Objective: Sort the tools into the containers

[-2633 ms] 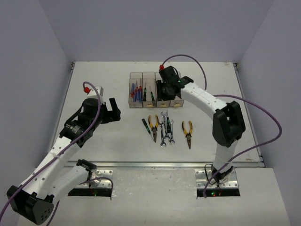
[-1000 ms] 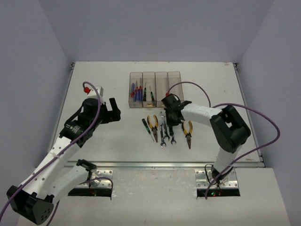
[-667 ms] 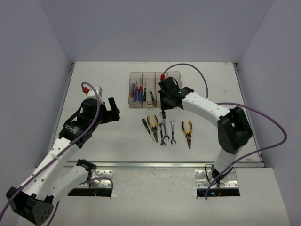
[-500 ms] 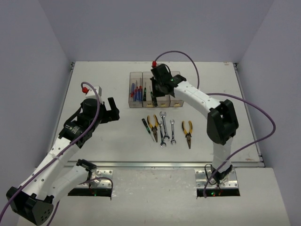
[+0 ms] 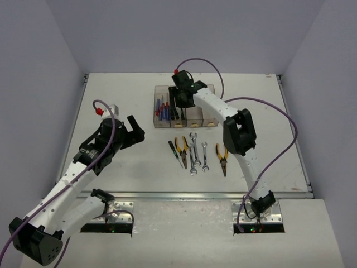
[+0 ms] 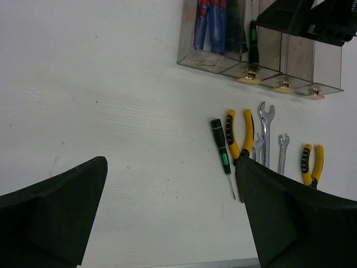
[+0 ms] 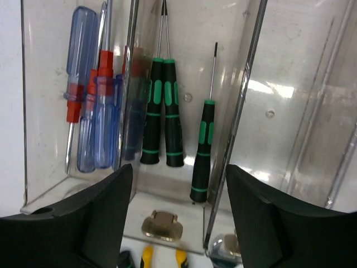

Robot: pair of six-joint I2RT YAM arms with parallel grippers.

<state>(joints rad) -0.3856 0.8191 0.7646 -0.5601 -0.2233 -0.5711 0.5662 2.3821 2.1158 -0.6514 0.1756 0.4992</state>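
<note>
Right gripper (image 7: pixel 178 178) has been swung from the wrenches (image 5: pixel 193 148) to over the far bins (image 5: pixel 207 109), fingers spread, nothing held. Left gripper (image 6: pixel 172 162) is spread too. Seemingly only screwdrivers got sorted: wrenches and pliers (image 5: pixel 222 158) are left loose.

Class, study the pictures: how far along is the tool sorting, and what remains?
Done: blue-and-red-handled screwdrivers sit in the leftmost clear plastic bin; three green-and-black-handled screwdrivers lie in the second bin. In hand: nothing; the right end effector hovers open over that bin, the left end effector is open too. Left: one green-and-black screwdriver, two yellow-and-black pliers and the silver wrenches lie on the white table.
</note>
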